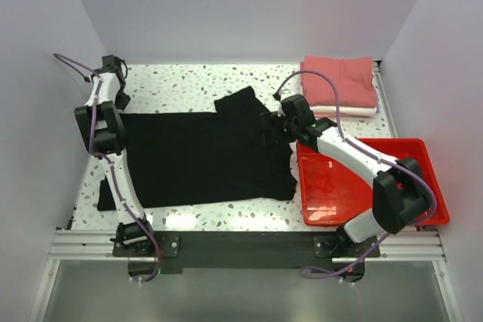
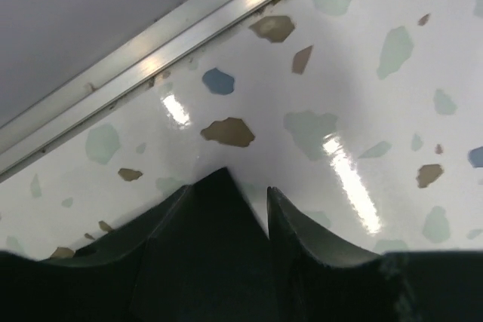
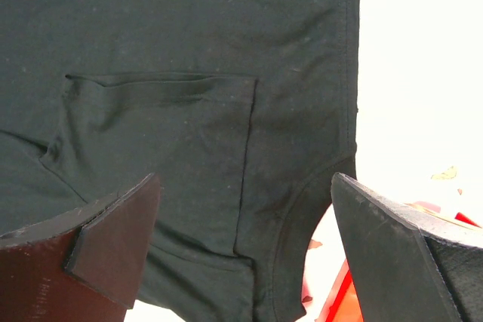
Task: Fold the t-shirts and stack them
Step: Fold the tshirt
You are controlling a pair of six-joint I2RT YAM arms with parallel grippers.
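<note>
The black t-shirt [image 1: 204,157] lies spread flat on the speckled table, with one sleeve [image 1: 240,102] pointing to the back. My left gripper [image 1: 119,100] is at the shirt's far left corner; in the left wrist view [image 2: 230,195] its fingers are still closing, with a peak of black cloth [image 2: 215,209] between them. My right gripper [image 1: 272,130] hovers open over the shirt's right end; in the right wrist view [image 3: 243,186] its fingers are wide apart above a folded layer and a curved hem [image 3: 294,216]. The salmon-pink t-shirt [image 1: 339,79] lies folded on the white one [image 1: 349,111] at the back right.
A red plastic tray [image 1: 423,186] sits at the right, just beyond the shirt's right edge, and its corner shows in the right wrist view [image 3: 339,299]. An aluminium rail [image 2: 151,43] and the wall run close beyond the left gripper. Walls close in the table on three sides.
</note>
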